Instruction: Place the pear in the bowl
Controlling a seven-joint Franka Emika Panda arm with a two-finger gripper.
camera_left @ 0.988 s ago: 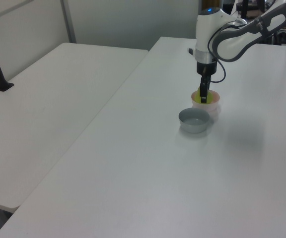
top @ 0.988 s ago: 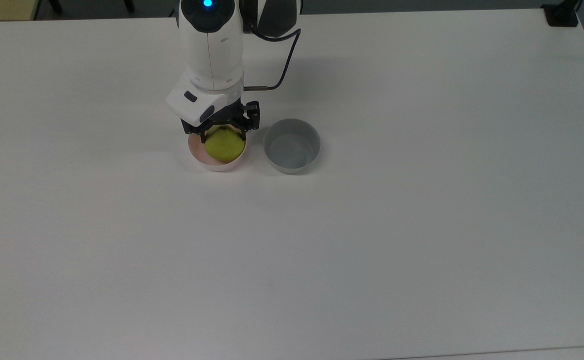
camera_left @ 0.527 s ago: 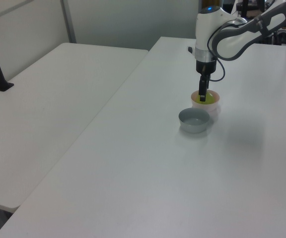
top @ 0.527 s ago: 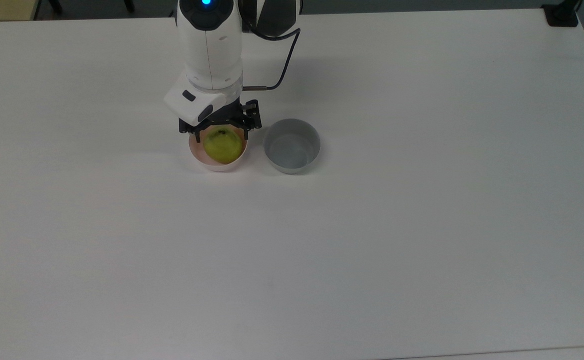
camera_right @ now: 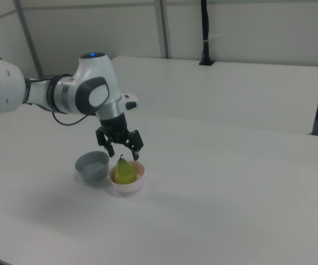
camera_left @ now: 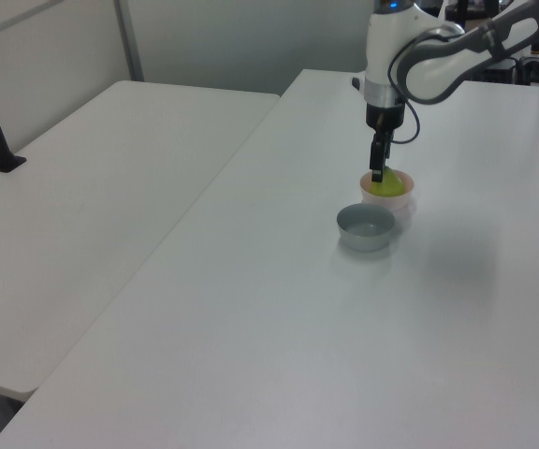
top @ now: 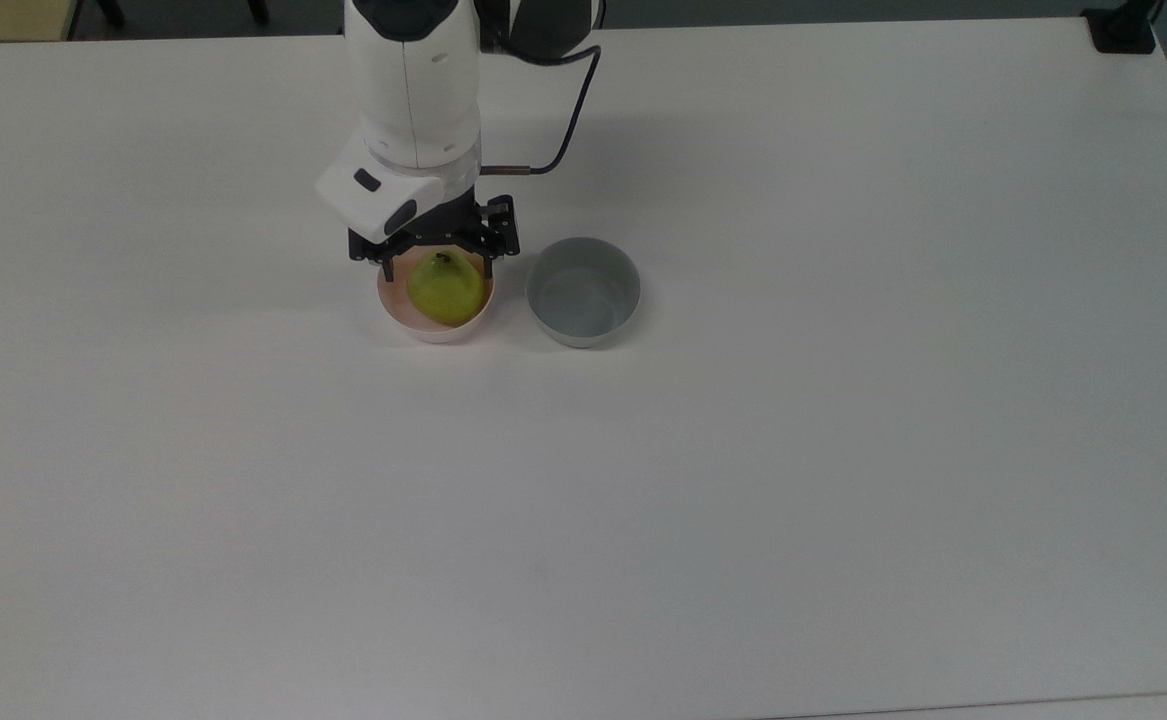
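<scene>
Here the small glossy yellow-green pear (camera_right: 125, 171) sat upright inside the small round pale pink plastic bowl (camera_right: 134, 184), its dark stem pointing up. The black two-finger gripper (camera_right: 123, 148) hung just above the pink bowl with its fingers spread apart, clear of the fruit. A grey plastic bowl (top: 583, 291) of like size stood just beside the pink bowl on the white counter (top: 743, 480).

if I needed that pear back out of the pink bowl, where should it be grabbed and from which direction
Probably from straight above. The pear stands stem-up in the pink bowl, whose rim blocks a side approach. Close the end effector across the narrower upper body, just under the stem, where it rises clear of the rim.
</scene>
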